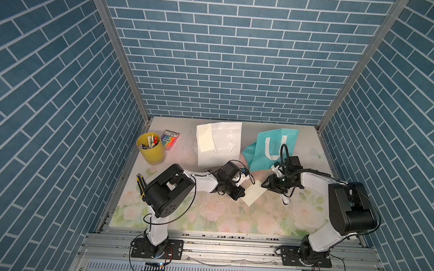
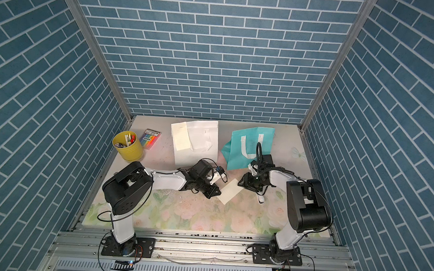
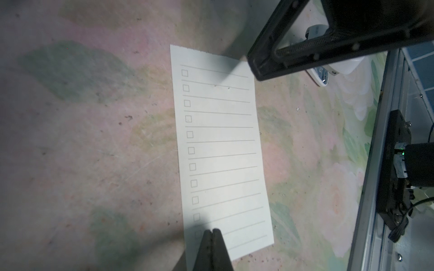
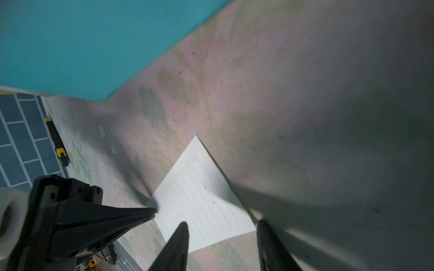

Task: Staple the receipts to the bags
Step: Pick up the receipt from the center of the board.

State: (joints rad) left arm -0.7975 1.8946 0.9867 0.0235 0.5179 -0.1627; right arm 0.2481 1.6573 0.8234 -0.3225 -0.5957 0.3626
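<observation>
At the far left a yellow pen cup and a pack of markers stand aside, no part of the job. Next comes the white bag, standing upright near the back wall, with the first receipt laid on its left part. No staple can be made out in either top view, so I judge that bag placed and perhaps fastened, but not proven. Toward the middle, the left gripper has its fingers clenched tight together, tips set at one short end of the second receipt. Whether they nip the paper or only press on it I cannot tell. This lined checklist slip lies flat on the floral table mat, apart from both bags. At its other end the right gripper hangs low with fingers released and spread, a corner of the slip showing between them and nothing grasped. Behind it the teal bag stands upright with its white handle showing and no receipt on it. Just right of the slip, under the right arm, the small white stapler rests on the mat, untouched by either gripper. By my reckoning about half remains: the slip must reach the teal bag, then be stapled there
</observation>
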